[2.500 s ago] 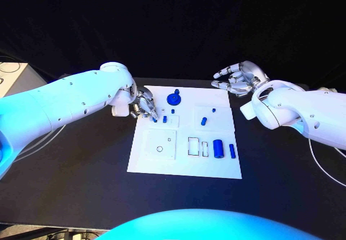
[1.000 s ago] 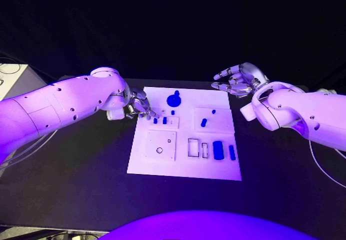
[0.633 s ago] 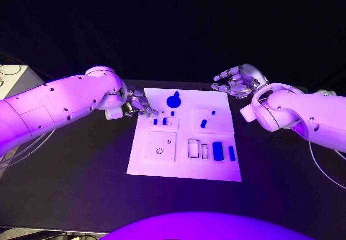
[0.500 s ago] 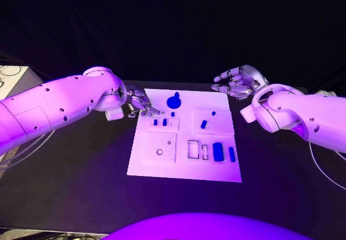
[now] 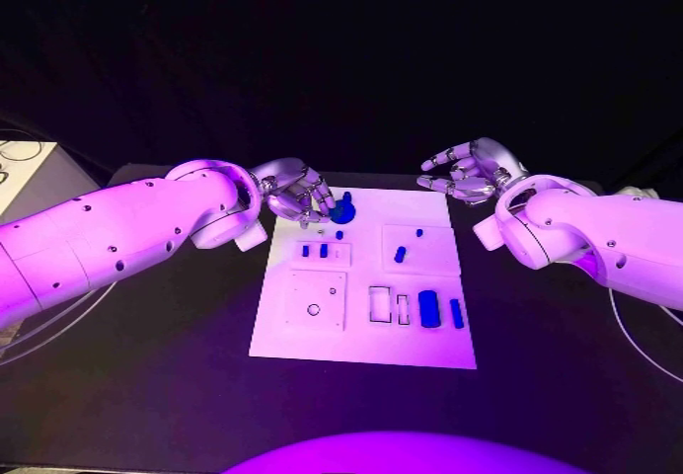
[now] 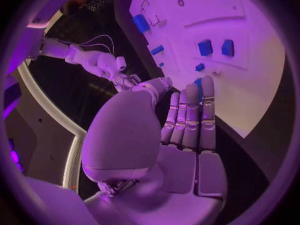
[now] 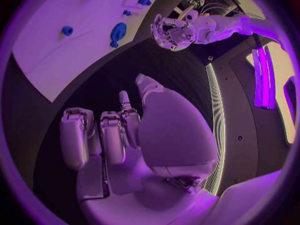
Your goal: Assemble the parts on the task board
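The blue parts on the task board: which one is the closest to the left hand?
The large knob-shaped blue part at the far edge of the task board. The left hand is right beside it; the other parts lie nearer the robot.

White task board (image 5: 361, 341) on black table (image 5: 157, 365)

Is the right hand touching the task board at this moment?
Apart. In the right wrist view, bare black table lies between the right hand and the task board.

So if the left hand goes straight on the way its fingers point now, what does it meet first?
Probably the large blue part at the task board's far edge; the left hand's fingertips are already close beside it, though depth is unclear.
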You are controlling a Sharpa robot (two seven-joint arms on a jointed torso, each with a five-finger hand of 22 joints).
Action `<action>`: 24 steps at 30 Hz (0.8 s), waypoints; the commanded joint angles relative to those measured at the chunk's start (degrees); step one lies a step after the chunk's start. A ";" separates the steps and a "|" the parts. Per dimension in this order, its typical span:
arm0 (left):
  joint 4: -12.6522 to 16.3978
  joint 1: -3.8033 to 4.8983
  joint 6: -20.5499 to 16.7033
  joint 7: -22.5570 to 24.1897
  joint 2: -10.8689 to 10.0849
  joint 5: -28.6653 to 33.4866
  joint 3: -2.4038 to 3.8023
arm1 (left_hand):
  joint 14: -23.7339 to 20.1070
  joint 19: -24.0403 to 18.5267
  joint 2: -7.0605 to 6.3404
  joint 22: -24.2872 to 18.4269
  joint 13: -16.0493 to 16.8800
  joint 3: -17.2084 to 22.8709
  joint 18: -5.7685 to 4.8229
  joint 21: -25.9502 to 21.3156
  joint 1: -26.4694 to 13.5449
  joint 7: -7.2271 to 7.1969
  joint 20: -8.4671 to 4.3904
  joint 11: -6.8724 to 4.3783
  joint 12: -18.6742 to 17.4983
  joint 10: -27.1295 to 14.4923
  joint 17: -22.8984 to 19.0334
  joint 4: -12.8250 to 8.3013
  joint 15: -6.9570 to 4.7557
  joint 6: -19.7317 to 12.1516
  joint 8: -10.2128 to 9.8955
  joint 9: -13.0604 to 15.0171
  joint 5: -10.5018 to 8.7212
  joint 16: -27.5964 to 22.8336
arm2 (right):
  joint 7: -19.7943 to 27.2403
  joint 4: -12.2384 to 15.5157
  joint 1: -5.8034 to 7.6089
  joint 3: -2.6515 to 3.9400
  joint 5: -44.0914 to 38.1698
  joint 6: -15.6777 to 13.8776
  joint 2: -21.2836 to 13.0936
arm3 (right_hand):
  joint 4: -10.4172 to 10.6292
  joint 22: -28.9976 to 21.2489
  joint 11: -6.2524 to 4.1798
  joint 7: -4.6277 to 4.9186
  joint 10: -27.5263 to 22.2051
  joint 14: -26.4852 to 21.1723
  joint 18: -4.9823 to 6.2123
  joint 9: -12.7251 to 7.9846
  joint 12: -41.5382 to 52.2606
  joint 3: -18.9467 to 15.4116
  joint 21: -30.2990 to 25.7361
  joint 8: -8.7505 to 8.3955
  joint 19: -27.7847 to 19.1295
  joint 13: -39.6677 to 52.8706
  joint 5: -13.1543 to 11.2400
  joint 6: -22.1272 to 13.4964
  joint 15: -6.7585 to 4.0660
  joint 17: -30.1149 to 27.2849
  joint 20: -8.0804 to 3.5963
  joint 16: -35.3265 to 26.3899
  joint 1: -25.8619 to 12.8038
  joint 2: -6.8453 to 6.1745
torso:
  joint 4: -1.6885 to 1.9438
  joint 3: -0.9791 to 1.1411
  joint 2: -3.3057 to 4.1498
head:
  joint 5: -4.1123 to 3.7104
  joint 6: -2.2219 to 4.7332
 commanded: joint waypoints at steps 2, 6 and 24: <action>0.19 -0.47 -12.35 10.64 0.78 -13.55 -0.79 | 0.90 -0.47 -0.18 1.99 -2.87 0.36 0.70 2.90 -0.35 0.00 0.18 0.81 -2.34 0.44 -1.05 -2.38 0.27 0.97 -2.12 -2.79 -0.17 1.21 | 0.53 -0.09 -0.02 0.01 -0.10 0.12 -0.06 | 0.01 8.20 0.06 0.12 -0.36 5.63 0.35 -0.01 -0.20 0.32 -0.28 0.27 2.65 8.46 -0.33 -0.42 -0.06 13.59 -0.03 -0.37 -0.39 -0.11 | 0.06 -0.03 -0.11 | -0.19 0.47; -0.74 -0.73 -13.14 10.44 1.85 -18.11 -1.44 | 1.65 -0.04 -0.17 3.08 -3.11 0.10 0.79 4.71 -1.05 -0.04 0.19 0.58 -1.32 1.16 -0.89 -3.18 0.13 1.45 -2.68 -3.80 -0.19 3.35 | 0.52 -0.15 -0.02 0.01 -0.09 0.16 0.00 | 0.01 8.20 0.06 0.12 -0.36 5.63 0.35 -0.01 -0.20 0.32 -0.28 0.27 2.65 8.46 -0.33 -0.42 -0.06 13.59 -0.03 -0.37 -0.39 -0.11 | -0.09 -0.01 -0.03 | -0.06 0.71; -6.71 -1.14 -7.46 6.40 7.20 -31.68 -2.70 | 2.31 1.18 -1.09 3.64 -3.91 -0.50 0.87 5.99 -3.39 -1.96 -0.08 -0.38 0.54 1.05 -0.95 -2.92 -0.50 4.13 -2.77 -5.38 -0.05 8.35 | 0.50 -0.37 -0.04 -0.03 -0.09 0.37 0.40 | 0.01 8.23 0.05 0.12 -0.30 5.64 0.34 -0.01 -0.13 0.38 -0.25 0.31 2.66 8.51 -0.31 -0.42 -0.06 13.62 -0.03 -0.35 -0.41 -0.11 | -0.14 0.00 0.09 | -0.47 0.76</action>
